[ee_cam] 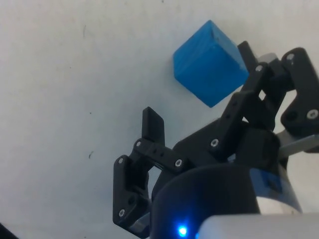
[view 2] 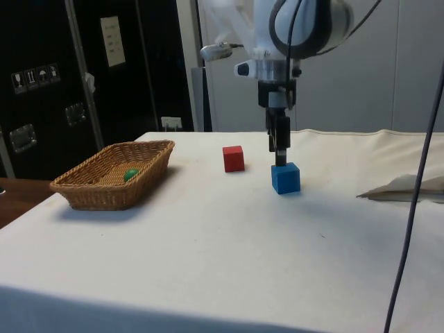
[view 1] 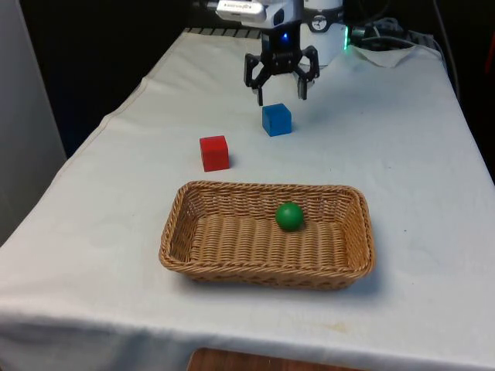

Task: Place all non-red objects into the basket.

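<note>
Three objects are what I count on the white cloth (view 1: 402,154): a blue cube (view 1: 276,120), a red cube (view 1: 214,152) and a green ball (view 1: 290,216); the ball already lies inside the wicker basket (view 1: 178,232), close to its far wall and toward the front view's right half. I see the red cube sitting on the cloth just beyond the basket's far rim, at about eleven o'clock from the ball; the blue cube stands at roughly one o'clock from the red one, near it but not touching. My gripper (view 1: 281,91) hangs directly above the blue cube with its jaws spread wide and nothing between them; in the side view its fingertips (view 2: 280,149) stop just short of the cube's top face (view 2: 285,177). From the wrist camera I see the blue cube (ee_cam: 210,63) resting on the cloth between and beyond the two black fingers (ee_cam: 152,125), untouched by either.
</note>
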